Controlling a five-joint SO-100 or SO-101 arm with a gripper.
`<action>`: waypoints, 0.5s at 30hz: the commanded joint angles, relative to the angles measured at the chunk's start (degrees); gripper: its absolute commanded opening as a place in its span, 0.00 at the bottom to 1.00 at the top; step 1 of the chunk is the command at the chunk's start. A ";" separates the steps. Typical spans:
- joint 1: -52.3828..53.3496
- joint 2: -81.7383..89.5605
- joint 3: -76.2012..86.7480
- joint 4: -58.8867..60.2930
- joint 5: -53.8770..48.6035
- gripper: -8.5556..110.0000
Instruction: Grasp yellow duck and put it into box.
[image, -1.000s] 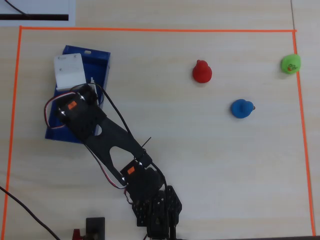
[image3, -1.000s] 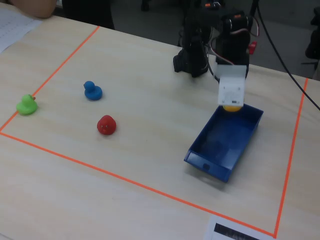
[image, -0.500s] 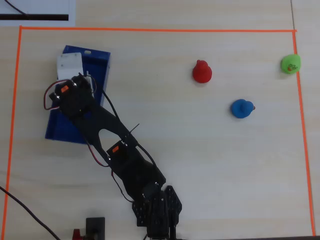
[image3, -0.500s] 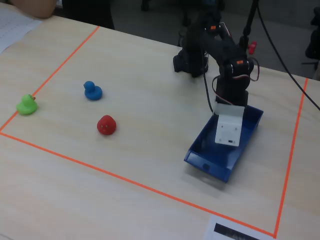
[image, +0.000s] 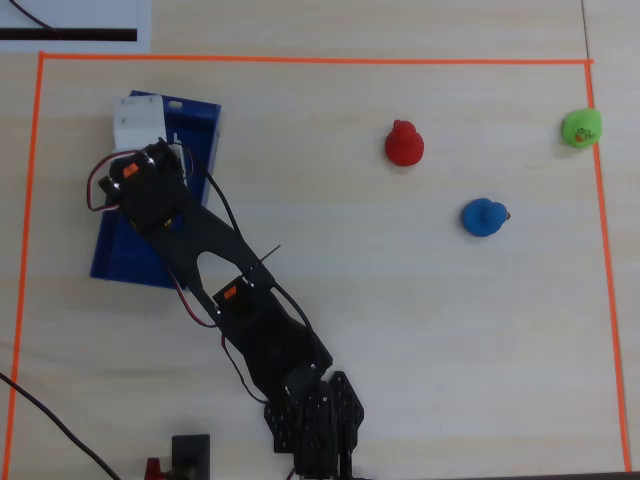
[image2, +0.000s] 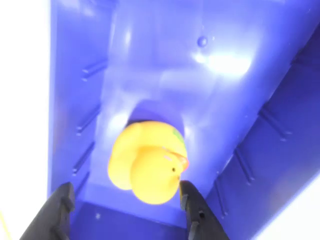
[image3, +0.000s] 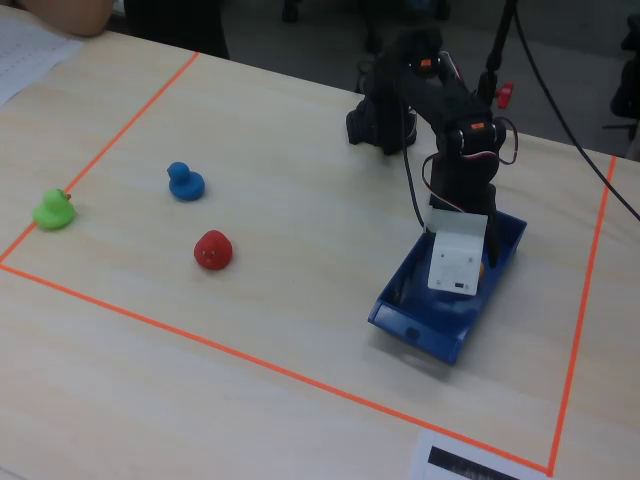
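gripper hangs inside the box, and in the wrist view my two dark fingertips stand apart at the bottom edge, spread wide with nothing clamped between them. just beyond the tips, the yellow duck lies on the blue floor of the box, its small orange beak toward the right of that view; whether the right fingertip touches its side i cannot tell. ribbed blue walls rise on either side of it.

from the overhead view my black arm reaches up and left from its base at the bottom edge, and my white wrist housing covers the upper part of the box, while the black part of my arm mostly hides the duck near the middle. the box sits near the upper left corner of the orange tape border.

from the fixed view the housing dips into the box, and a sliver of yellow shows just at its right side.

well apart from the box, the red duck, the blue duck and the green duck rest on the pale wooden table, the green one right at the tape.
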 joint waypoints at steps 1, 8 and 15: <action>2.20 5.62 -4.22 1.23 -1.85 0.23; 6.59 18.72 -5.19 2.81 -3.60 0.07; 17.75 44.56 24.35 -0.44 -7.03 0.07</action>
